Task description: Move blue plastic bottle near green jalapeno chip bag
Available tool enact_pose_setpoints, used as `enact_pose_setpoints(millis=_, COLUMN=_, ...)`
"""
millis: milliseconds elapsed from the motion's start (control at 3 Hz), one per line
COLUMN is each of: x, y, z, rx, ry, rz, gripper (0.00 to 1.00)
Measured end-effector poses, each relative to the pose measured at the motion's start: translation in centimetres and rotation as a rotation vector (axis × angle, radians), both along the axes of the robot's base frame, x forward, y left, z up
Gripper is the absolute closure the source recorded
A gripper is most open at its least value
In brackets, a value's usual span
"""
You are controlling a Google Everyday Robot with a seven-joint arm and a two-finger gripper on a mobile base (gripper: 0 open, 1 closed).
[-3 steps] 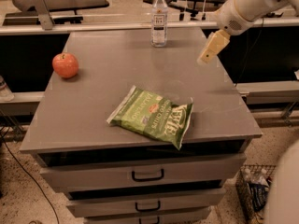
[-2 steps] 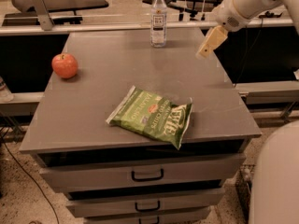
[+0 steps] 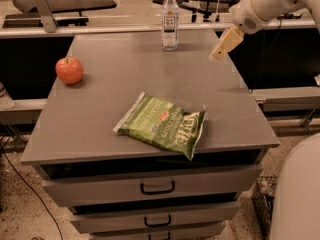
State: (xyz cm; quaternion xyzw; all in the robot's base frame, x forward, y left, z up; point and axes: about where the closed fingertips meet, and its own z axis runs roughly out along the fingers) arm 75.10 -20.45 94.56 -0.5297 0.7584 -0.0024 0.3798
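The blue plastic bottle [image 3: 170, 20], clear with a white cap and a white label, stands upright near the far edge of the grey cabinet top [image 3: 110, 99]. The green jalapeno chip bag [image 3: 162, 124] lies flat toward the front of the top, well apart from the bottle. My gripper [image 3: 220, 49] hangs at the end of the white arm above the top's far right part, to the right of the bottle and clear of it. It holds nothing that I can see.
A red apple [image 3: 69, 70] sits at the left side of the top. Drawers with dark handles [image 3: 157, 188] are below the front edge. A second table [image 3: 65, 1] stands behind at left. My white base [image 3: 297, 194] is at the lower right.
My gripper has moved left toward the bottle. The bottle, chip bag and apple have not moved on the top.
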Motion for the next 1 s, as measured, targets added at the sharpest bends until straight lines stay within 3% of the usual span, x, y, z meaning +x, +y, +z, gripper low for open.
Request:
enact_pose_setpoints(millis=333, x=3.3, y=0.3, z=-0.8, rx=0.119, ry=-0.056, rz=-0.066, gripper=0.0)
enact_pose_setpoints(millis=1000, x=12.7, y=1.6, z=0.3, rx=0.358, ry=-0.191, rz=-0.247, gripper=0.0)
